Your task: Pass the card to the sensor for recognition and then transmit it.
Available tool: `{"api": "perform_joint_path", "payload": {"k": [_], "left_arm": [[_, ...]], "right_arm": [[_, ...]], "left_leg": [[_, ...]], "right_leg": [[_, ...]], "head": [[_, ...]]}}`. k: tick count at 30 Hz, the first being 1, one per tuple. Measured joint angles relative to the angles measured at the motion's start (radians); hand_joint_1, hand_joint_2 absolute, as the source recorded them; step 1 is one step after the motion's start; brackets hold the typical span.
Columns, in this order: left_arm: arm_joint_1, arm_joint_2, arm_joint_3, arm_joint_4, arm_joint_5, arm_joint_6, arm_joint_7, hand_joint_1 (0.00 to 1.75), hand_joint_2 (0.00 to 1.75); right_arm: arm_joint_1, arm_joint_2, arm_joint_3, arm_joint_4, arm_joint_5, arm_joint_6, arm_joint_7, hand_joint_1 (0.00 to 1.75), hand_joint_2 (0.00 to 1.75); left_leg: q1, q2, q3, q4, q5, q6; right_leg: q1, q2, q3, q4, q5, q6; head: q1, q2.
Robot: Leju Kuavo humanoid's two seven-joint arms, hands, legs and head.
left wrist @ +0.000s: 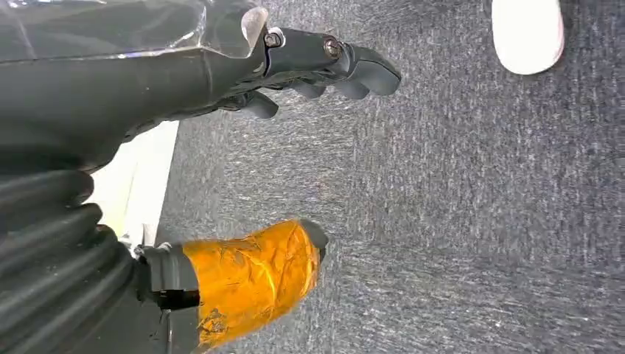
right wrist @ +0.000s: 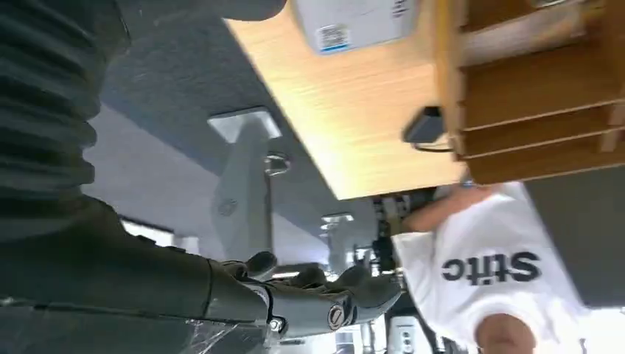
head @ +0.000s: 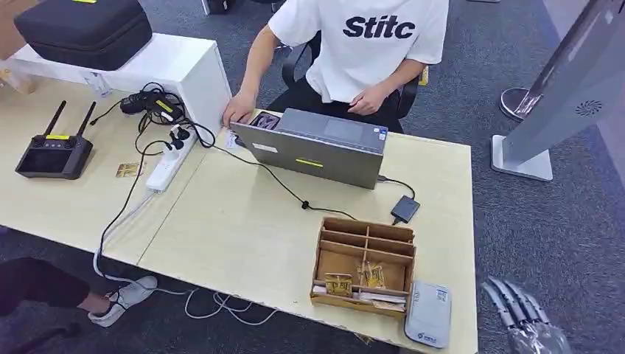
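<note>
A wooden organiser box (head: 365, 243) stands near the table's front right corner, with gold cards (head: 338, 283) lying in its front compartments. Right beside it, at the table edge, lies the flat grey card sensor (head: 427, 313), also visible as the sensor (right wrist: 354, 22) in the right wrist view next to the box (right wrist: 531, 96). My right hand (head: 516, 306) hangs off the table's right side, fingers spread and holding nothing; its fingers (right wrist: 324, 295) are extended. My left hand (left wrist: 332, 66) hangs over the carpet, empty, its thumb (left wrist: 250, 276) wrapped in orange tape.
A person in a white T-shirt (head: 368, 44) sits behind the table at a grey laptop (head: 317, 147). A small dark drive (head: 404, 209) on a cable lies behind the box. A power strip (head: 169, 158), a controller (head: 55, 155) and another gold card (head: 129, 169) lie to the left. A white stand (head: 545, 110) stands at the right.
</note>
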Motion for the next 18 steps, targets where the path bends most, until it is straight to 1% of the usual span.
{"api": "perform_joint_path", "payload": {"k": [5, 9, 18], "left_arm": [[-0.002, 0.006, 0.0, 0.0, 0.0, -0.001, -0.003, 0.0, 1.75], [-0.002, 0.01, 0.0, 0.0, -0.001, -0.002, -0.003, 0.0, 1.75], [-0.002, 0.021, 0.0, 0.0, -0.001, -0.004, -0.003, 0.0, 1.75]], "right_arm": [[-0.052, 0.037, 0.072, 0.039, -0.032, 0.008, -0.028, 0.0, 1.75], [-0.083, 0.056, 0.107, 0.072, -0.042, 0.025, -0.036, 0.0, 1.75], [-0.133, 0.076, 0.162, 0.134, -0.046, 0.063, -0.042, 0.0, 1.75]], "left_leg": [[0.0, 0.0, 0.0, 0.0, 0.0, 0.0], [0.0, 0.0, 0.0, 0.0, 0.0, 0.0], [0.0, 0.0, 0.0, 0.0, 0.0, 0.0]], "right_leg": [[0.0, 0.0, 0.0, 0.0, 0.0, 0.0], [0.0, 0.0, 0.0, 0.0, 0.0, 0.0], [0.0, 0.0, 0.0, 0.0, 0.0, 0.0]], "head": [[0.0, 0.0], [0.0, 0.0], [0.0, 0.0]]}}
